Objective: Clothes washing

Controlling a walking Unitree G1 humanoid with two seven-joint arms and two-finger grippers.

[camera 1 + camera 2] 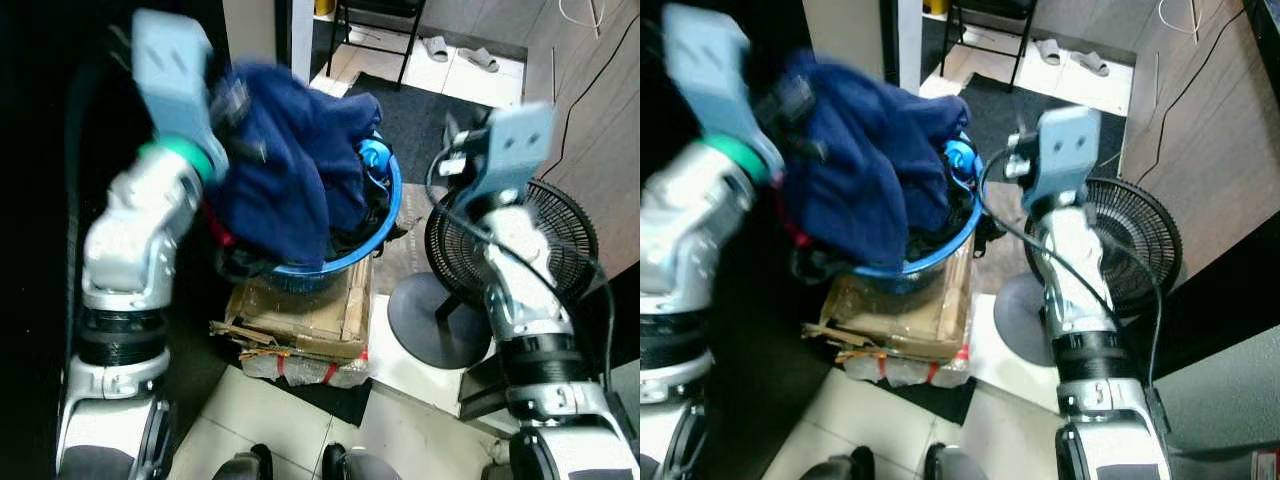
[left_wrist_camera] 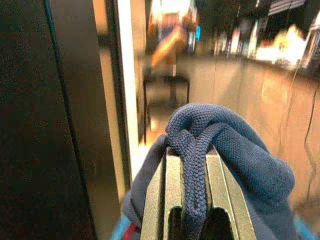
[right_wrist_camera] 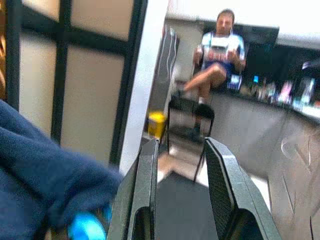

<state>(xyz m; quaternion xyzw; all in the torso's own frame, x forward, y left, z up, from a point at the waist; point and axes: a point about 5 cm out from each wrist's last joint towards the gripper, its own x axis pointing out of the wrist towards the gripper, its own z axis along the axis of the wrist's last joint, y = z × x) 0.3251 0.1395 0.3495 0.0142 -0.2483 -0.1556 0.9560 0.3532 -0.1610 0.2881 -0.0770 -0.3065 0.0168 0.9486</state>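
Up at the left, the left pincer [image 2: 192, 210] is clamped on a fold of a dark blue knitted garment [image 1: 290, 170], the cloth squeezed between its two fingers [image 2: 170, 200] and bulging over their tips. That garment hangs from the raised arm and drapes down over a blue laundry basket [image 1: 385, 215], covering most of its opening; other dark clothes and something bright blue lie inside the basket near its rim. The basket sits on top of a battered cardboard box [image 1: 300, 315], which stands on the tiled floor [image 1: 270, 410] beside a dark mat.

On the other side, the right pincer [image 3: 182, 190] is held up just beside the basket with its fingers apart and nothing between them. Close behind the right arm stands a black floor fan [image 1: 560, 235] on a round base. Farther off, a person [image 3: 217, 55] sits on a counter, and a pair of slippers [image 1: 460, 52] lies on the floor.
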